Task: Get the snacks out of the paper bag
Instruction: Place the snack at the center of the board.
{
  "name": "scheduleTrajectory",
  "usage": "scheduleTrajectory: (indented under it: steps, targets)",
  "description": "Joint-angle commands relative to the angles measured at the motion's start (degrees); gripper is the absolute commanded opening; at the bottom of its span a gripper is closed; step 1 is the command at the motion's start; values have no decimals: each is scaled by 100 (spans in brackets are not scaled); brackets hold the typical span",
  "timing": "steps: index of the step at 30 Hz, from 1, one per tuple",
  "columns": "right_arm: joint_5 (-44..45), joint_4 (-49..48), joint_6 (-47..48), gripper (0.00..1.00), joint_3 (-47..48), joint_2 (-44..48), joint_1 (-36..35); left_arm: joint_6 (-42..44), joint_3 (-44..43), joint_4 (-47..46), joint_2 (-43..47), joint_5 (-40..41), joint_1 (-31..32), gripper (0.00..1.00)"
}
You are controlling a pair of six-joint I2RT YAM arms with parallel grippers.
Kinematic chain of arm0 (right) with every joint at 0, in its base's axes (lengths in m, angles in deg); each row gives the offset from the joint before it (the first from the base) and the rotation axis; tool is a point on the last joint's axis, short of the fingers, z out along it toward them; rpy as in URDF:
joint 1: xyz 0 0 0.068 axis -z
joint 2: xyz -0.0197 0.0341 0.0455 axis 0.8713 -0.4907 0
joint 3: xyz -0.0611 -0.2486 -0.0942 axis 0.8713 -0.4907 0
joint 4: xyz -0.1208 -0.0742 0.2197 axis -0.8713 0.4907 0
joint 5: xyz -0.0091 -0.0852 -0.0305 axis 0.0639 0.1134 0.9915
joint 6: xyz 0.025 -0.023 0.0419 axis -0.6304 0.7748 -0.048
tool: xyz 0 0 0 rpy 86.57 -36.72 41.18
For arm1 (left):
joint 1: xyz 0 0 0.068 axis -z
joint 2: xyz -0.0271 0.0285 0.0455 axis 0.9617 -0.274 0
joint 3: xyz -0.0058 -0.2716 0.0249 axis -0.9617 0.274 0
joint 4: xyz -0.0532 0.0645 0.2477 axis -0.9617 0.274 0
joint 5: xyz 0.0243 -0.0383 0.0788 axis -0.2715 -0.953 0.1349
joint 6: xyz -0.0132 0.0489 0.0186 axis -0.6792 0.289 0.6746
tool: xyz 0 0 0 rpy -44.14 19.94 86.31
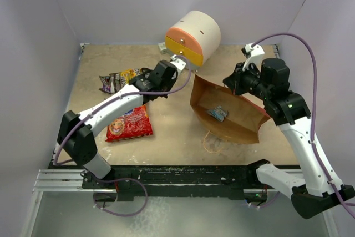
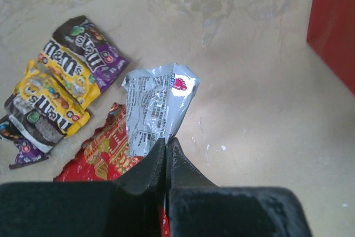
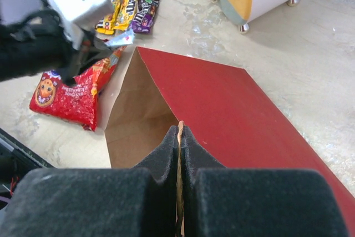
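Observation:
The paper bag (image 1: pixel 233 120) lies on its side, mouth toward the left arm, red outside (image 3: pixel 233 109) and brown inside. My right gripper (image 3: pixel 179 126) is shut on the bag's upper edge and holds the mouth up. One silver-grey foil packet (image 1: pixel 218 113) lies inside the bag. My left gripper (image 2: pixel 166 140) is shut on another foil packet (image 2: pixel 158 109), held above the red crisp packet (image 2: pixel 105 154). The yellow candy packet (image 2: pixel 55 101) and the brown one (image 2: pixel 83 40) lie to its left on the table. From above, the left gripper (image 1: pixel 143 85) hangs between the candy packets (image 1: pixel 119 79) and the crisp packet (image 1: pixel 129 124).
A round white cabinet with orange-yellow drawers (image 1: pixel 194 36) stands behind the bag's mouth, close to the left wrist. The bag's string handle (image 1: pixel 213 142) trails on the table toward the near edge. Walls enclose the table on three sides.

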Motion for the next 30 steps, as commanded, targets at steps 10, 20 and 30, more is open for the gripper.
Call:
scheduleTrajectory:
  steps: [10, 20, 30]
  targets:
    - [379, -153, 178, 0, 156, 269, -7, 2971, 1177, -2338, -537, -1408, -145, 0]
    - [526, -44, 29, 0, 151, 386, -7, 3488, 1541, -2526, -917, -1365, -491, 0]
    - [466, -25, -107, 0, 195, 337, -7, 3267, 1806, -2537, -887, -1087, -608, 30]
